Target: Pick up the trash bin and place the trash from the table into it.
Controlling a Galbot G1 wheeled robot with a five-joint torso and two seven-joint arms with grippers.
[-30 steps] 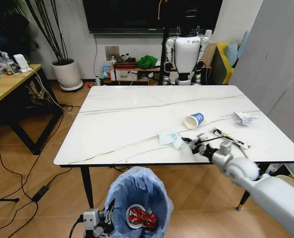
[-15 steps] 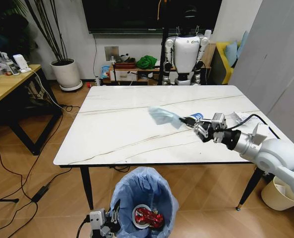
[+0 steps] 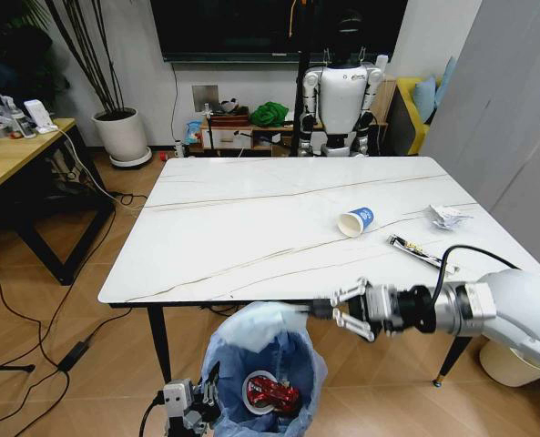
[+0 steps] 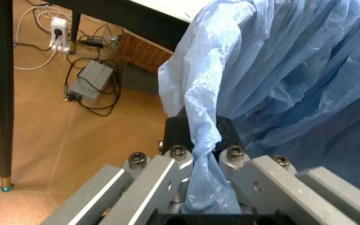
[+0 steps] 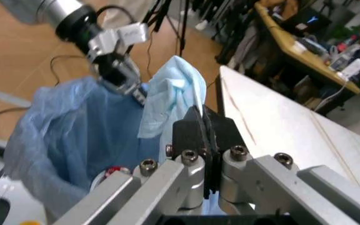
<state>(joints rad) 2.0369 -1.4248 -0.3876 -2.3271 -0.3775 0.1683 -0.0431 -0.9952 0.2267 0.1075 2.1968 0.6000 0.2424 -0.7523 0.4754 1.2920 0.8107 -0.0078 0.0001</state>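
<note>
The trash bin (image 3: 292, 360), lined with a light-blue bag (image 4: 292, 70), hangs below the table's front edge. My left gripper (image 3: 199, 398) is shut on its rim; the left wrist view shows the bag pinched in my left gripper (image 4: 198, 136). Over the bin's mouth, my right gripper (image 3: 320, 309) is shut on the pale blue-white mask (image 3: 271, 317); the mask (image 5: 170, 101) hangs from my right gripper (image 5: 202, 123). A crushed red can (image 3: 268, 393) and a white disc (image 3: 249, 390) lie inside. A paper cup (image 3: 356, 220), crumpled paper (image 3: 447, 216) and a long dark wrapper (image 3: 420, 252) lie on the table (image 3: 233, 228).
A wooden desk (image 3: 15, 150) with cables stands at the left, a potted plant (image 3: 122, 135) behind it. Another robot (image 3: 342, 91) stands beyond the table's far edge. A cream bin (image 3: 511, 360) sits on the floor at the right. Black table legs (image 3: 160, 341) flank the trash bin.
My right gripper has carried the mask from above the table, past its front edge, to just over the bin's mouth. The left gripper still holds the bin.
</note>
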